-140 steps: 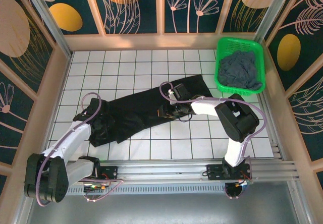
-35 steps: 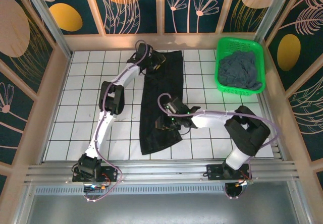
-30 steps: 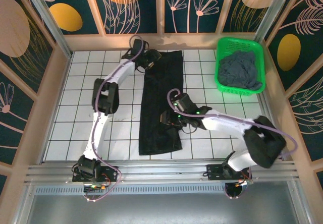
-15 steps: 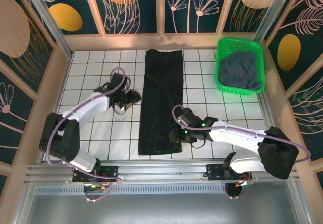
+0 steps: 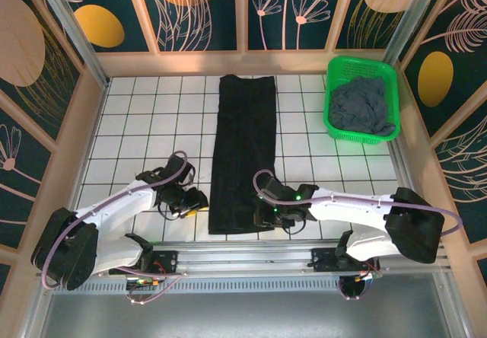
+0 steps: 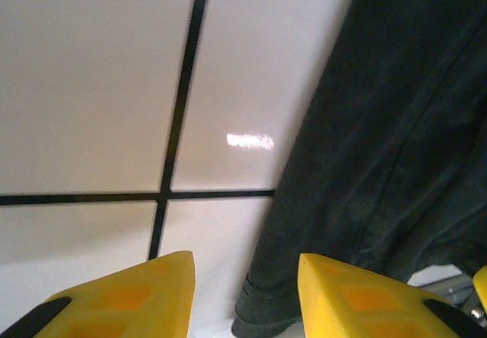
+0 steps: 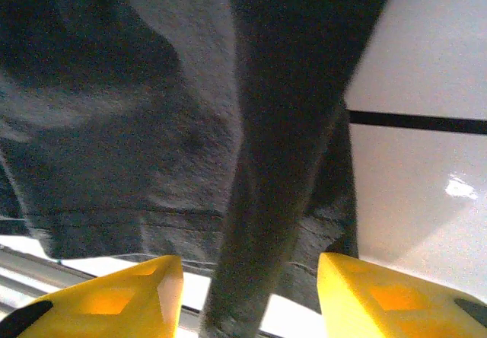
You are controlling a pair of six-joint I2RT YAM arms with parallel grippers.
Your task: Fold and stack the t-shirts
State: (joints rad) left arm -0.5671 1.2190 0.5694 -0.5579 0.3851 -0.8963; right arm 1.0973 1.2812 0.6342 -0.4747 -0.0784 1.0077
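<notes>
The black t-shirt lies as a long narrow strip on the white tiles, running from the far wall to the near edge. My left gripper sits low beside its near left corner. In the left wrist view the left gripper is open, and the shirt's corner lies between the yellow fingers. My right gripper is over the near right corner. In the right wrist view it is open astride a raised fold of the black shirt. The slate grey-blue t-shirt lies crumpled in the basket.
The green mesh basket stands at the far right corner. An aluminium rail runs along the near edge just in front of the shirt's hem. Wooden frame walls enclose the tiled floor, which is bare left of the shirt.
The black shirt went from a slanted heap to a straight strip. My left gripper let go at the far end and came back to the near left corner. The right gripper slid toward the near hem.
</notes>
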